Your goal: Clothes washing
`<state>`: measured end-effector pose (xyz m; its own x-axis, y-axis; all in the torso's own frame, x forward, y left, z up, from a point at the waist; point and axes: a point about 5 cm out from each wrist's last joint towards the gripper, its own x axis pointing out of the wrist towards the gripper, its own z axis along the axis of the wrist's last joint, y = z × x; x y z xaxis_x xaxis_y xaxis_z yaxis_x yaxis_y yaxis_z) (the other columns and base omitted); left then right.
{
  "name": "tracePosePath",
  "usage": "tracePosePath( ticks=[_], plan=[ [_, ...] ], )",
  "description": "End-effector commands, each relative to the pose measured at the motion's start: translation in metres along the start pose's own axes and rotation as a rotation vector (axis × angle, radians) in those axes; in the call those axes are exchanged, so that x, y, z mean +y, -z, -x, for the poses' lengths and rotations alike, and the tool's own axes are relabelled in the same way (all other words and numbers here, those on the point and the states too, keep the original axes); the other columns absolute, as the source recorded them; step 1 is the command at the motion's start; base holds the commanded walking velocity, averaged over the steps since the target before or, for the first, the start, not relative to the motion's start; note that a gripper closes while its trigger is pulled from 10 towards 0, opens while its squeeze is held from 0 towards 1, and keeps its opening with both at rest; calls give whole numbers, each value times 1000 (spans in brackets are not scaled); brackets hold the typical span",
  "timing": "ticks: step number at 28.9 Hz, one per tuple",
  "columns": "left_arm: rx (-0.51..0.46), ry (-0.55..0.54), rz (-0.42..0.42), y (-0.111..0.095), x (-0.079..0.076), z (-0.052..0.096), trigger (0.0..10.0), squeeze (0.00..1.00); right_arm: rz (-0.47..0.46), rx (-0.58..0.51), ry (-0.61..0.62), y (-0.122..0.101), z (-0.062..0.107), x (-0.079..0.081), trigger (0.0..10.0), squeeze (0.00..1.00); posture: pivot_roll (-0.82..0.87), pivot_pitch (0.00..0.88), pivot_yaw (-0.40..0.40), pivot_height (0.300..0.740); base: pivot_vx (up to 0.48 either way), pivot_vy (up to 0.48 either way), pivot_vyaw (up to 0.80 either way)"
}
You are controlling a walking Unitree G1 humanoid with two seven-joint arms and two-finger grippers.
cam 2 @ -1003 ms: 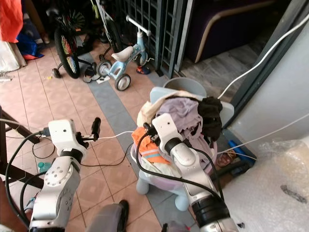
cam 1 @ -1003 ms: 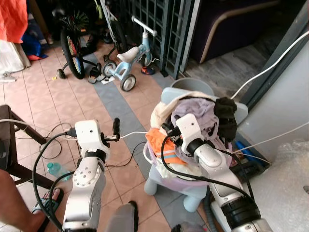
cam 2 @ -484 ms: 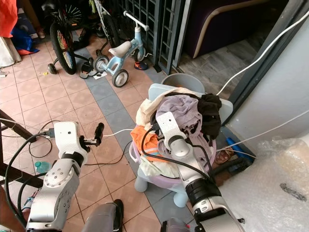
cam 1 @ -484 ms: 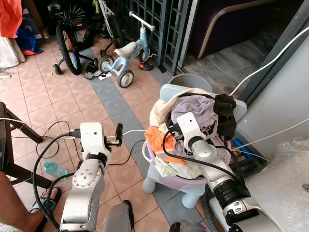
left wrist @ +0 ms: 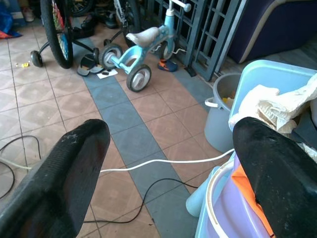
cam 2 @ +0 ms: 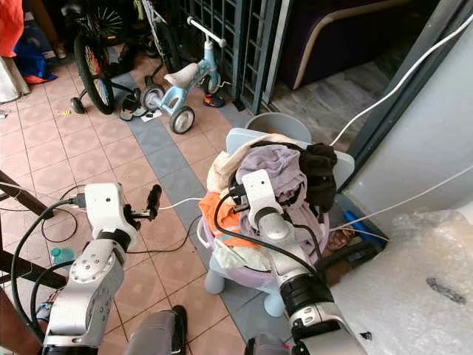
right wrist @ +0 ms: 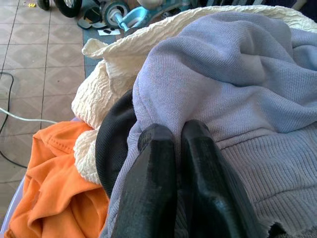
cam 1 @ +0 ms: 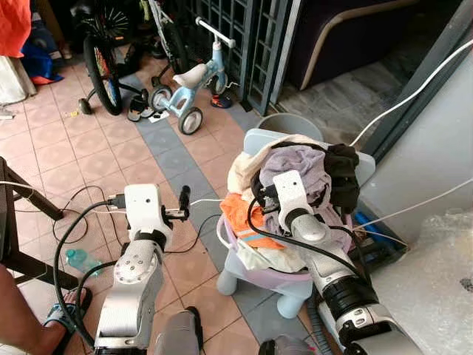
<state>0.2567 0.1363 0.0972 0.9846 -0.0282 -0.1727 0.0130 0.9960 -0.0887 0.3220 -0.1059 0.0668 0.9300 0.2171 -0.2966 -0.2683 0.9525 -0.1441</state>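
So we're at the laundry-grabbing bit: the right claw [right wrist: 171, 148] sits on top of the heap, its two black fingers pressed together with a fold of the lilac knit sweater [right wrist: 233, 64] nipped between them, as far as we can tell from the wrist view. The pile of clothes [cam 1: 295, 185] is heaped in a purple basin [cam 1: 273, 275] that rests on a small light-blue stool [cam 1: 235, 275], just right of the middle of the scene and near us. To do this well we'd lift slow and straight up, since the sweater is tangled with a cream crinkled cloth [right wrist: 126, 54], a dark garment [right wrist: 111, 144] and an orange piece [right wrist: 54, 198] hanging off the left side; yank it and half the heap probably slides onto the tiles, or the basin tips off the stool. The pinch looks thin, so we'd check it holds before swinging away. The left claw [left wrist: 173, 163] is wide open and holding nothing, hovering over the tiled floor [cam 1: 89, 148] to the left of the basin, so it could steady the rim if needed. Stuff in the way: a white cable [left wrist: 163, 161] and black cables snaking over the floor right by the stool, a grey bucket [cam 1: 290, 124] just behind the pile, a kid's blue tricycle [cam 1: 188, 81] and a bicycle [cam 1: 100, 59] further off to the far left, and a person's sandalled foot [cam 1: 63, 314] near the left edge
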Motion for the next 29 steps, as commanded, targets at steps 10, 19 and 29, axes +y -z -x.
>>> tracePosePath(
  ticks=[10,19,29],
  plan=[
    [18,32,24,5,-7,-4,10000,0,-104,-136,-54,-19,3,-13,0,0,86,67,-45,740,0,0,0],
    [9,23,20,4,-10,-10,10000,0,-47,-477,251,-102,18,-65,0,0,74,53,-45,740,0,0,0],
    [-10,18,8,1,-13,-17,10000,0,-63,-481,306,-93,33,-82,0,0,54,54,-40,740,0,0,0]
  ],
)
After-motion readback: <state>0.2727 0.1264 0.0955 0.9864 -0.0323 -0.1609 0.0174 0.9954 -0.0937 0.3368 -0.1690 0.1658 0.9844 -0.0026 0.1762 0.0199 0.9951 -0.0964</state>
